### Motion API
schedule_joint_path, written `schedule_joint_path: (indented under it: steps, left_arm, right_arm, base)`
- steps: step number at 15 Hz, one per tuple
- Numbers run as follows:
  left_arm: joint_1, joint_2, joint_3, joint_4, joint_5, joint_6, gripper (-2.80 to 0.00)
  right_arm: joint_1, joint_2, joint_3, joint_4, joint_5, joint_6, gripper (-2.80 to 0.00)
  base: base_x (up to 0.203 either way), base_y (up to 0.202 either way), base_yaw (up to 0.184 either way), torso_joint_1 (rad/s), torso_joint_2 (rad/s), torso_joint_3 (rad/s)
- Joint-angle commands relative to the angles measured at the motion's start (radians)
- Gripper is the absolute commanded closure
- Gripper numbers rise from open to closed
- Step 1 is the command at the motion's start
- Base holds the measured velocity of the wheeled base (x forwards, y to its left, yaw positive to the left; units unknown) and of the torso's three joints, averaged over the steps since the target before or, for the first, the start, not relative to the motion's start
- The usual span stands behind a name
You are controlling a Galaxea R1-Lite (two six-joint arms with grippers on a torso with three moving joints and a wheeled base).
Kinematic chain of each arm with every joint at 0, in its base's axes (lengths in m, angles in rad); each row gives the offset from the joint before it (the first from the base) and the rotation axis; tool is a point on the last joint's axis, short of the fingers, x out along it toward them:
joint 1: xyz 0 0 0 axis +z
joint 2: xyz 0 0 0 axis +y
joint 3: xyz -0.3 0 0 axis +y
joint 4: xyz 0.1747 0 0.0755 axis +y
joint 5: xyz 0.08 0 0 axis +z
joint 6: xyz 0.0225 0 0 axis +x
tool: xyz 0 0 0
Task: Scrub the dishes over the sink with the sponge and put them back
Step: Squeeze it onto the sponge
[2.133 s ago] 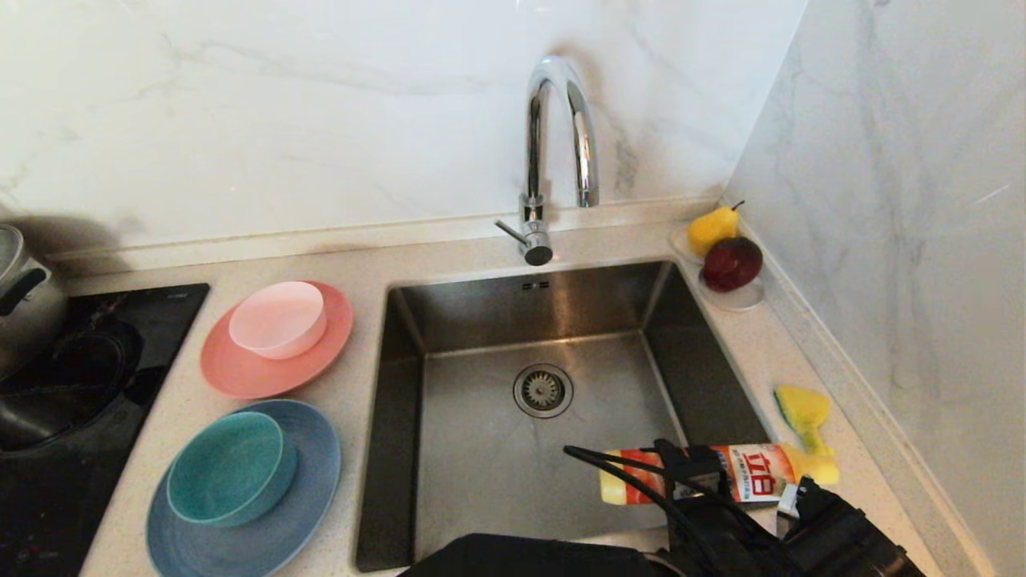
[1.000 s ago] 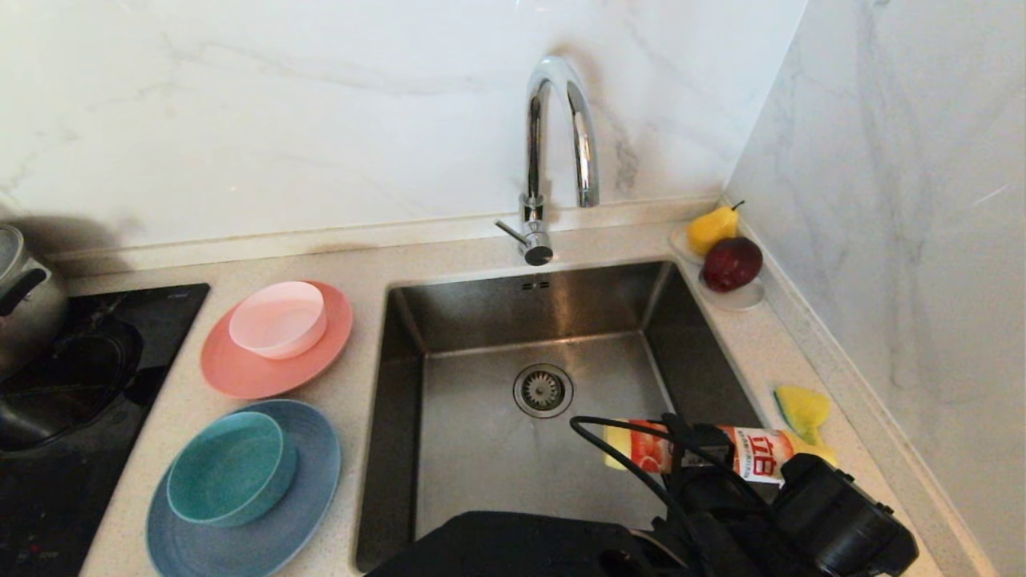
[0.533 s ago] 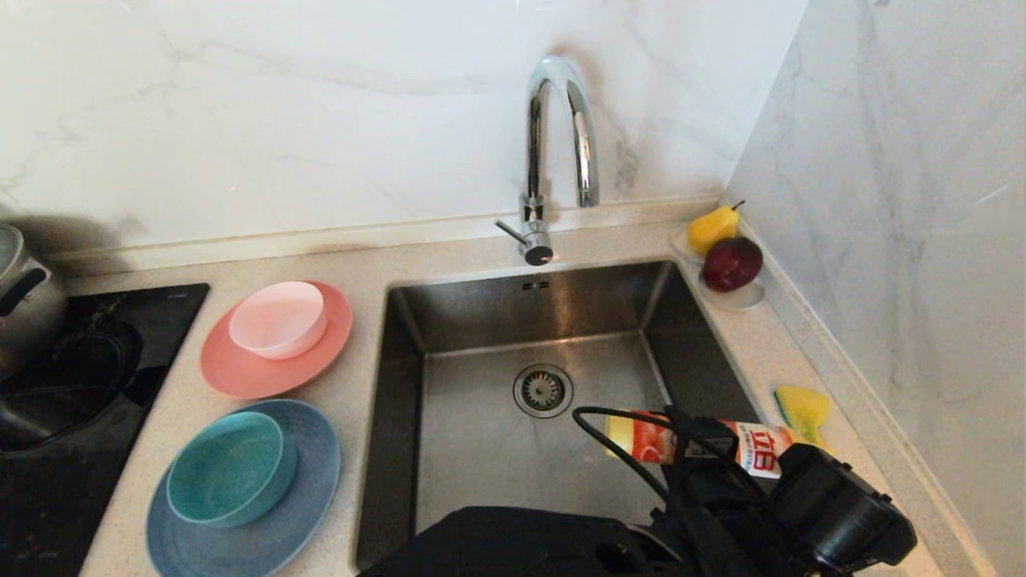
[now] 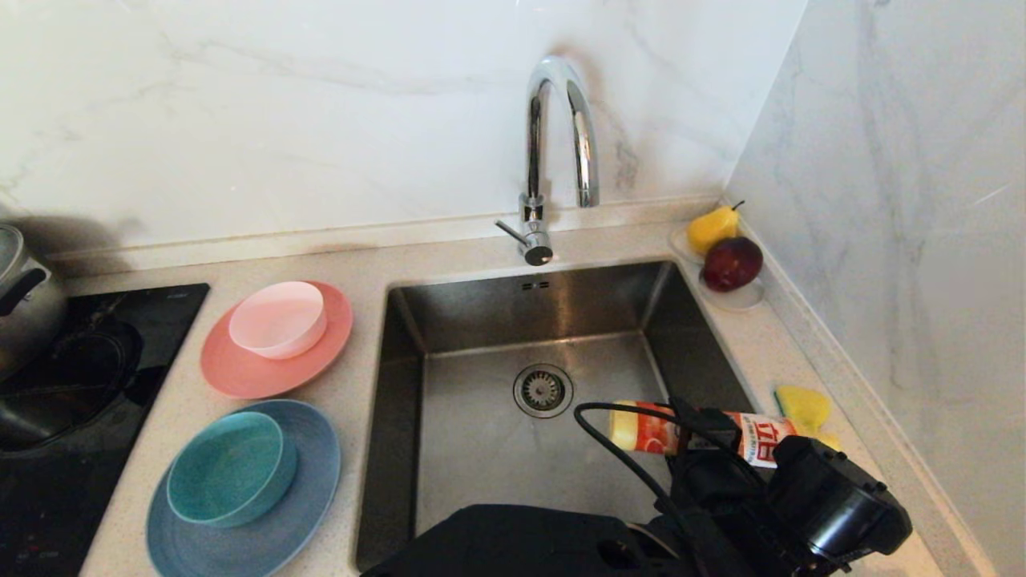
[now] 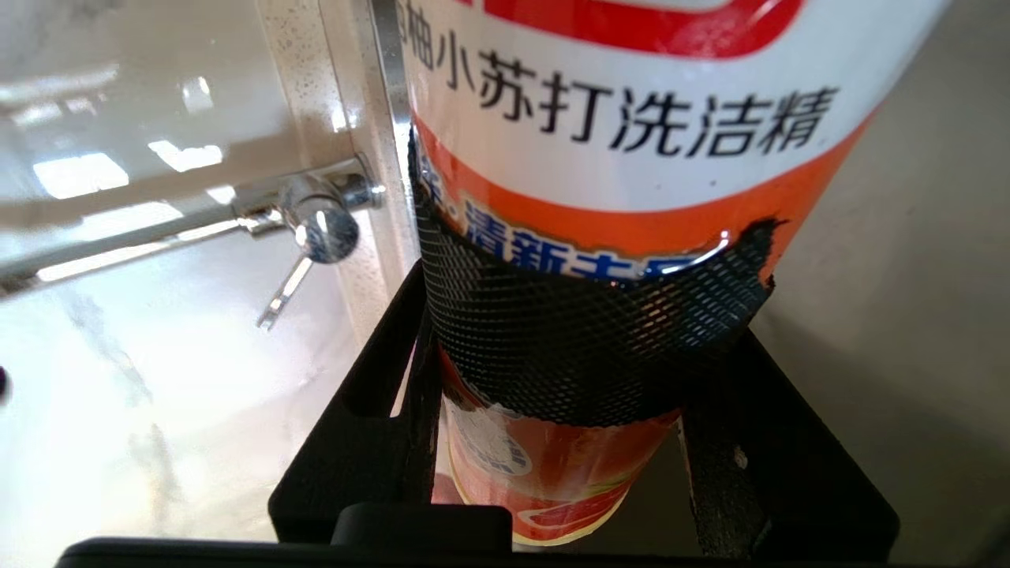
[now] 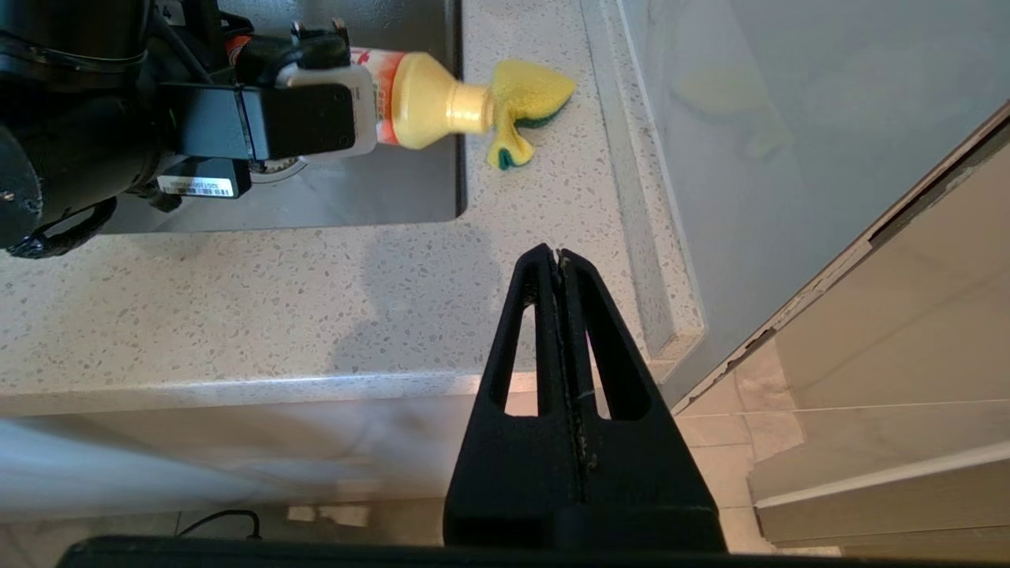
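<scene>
My left gripper (image 4: 716, 453) (image 5: 588, 315) is shut on an orange, white and yellow detergent bottle (image 4: 696, 437) (image 5: 631, 150). It holds the bottle lying level over the right rim of the sink (image 4: 481, 473). The bottle's yellow neck (image 6: 442, 106) points at the yellow and green sponge (image 4: 801, 405) (image 6: 530, 93), which lies crumpled on the counter right of the sink. Left of the sink, a pale pink bowl (image 4: 278, 318) sits on a salmon plate (image 4: 240, 375), and a teal bowl (image 4: 226, 469) on a light blue plate (image 4: 314, 473). My right gripper (image 6: 558, 254) hangs shut and empty off the counter's front edge.
A chrome tap (image 4: 553, 136) arches over the back of the sink. A pear (image 4: 712, 227) and a dark red apple (image 4: 731, 263) rest on a white saucer (image 4: 744, 299) in the back right corner. A steel pot (image 4: 20, 296) stands on the black cooktop (image 4: 88, 377). A marble wall closes the right side.
The left gripper has carried the bottle farther from me along the sink's right rim, and the wrist has rolled. The bottle's neck now overlaps the sponge's near end. The right arm is still.
</scene>
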Motion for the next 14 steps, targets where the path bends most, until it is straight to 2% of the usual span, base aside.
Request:
schedule_joint_path:
  steps: [1, 4, 9, 14]
  left_arm:
    - [0.002, 0.002, 0.000, -0.013, 0.006, 0.025, 0.00]
    - [0.002, 0.003, 0.000, -0.046, 0.005, 0.085, 0.00]
    - [0.003, 0.013, 0.000, -0.076, 0.000, 0.138, 0.00]
    - [0.003, 0.022, 0.000, -0.078, 0.000, 0.142, 0.00]
  right_arm:
    - [0.000, -0.001, 0.000, 0.000, -0.001, 0.000, 0.00]
    - [0.000, -0.001, 0.000, 0.001, -0.001, 0.000, 0.00]
    - [0.000, -0.001, 0.000, 0.000, -0.001, 0.000, 0.00]
    - [0.000, -0.001, 0.000, 0.001, -0.001, 0.000, 0.00]
  base:
    - [0.000, 0.000, 0.000, 0.000, 0.00, 0.000]
    - [0.000, 0.000, 0.000, 0.000, 0.00, 0.000]
    - [0.000, 0.000, 0.000, 0.000, 0.00, 0.000]
    - [0.000, 0.000, 0.000, 0.000, 0.00, 0.000]
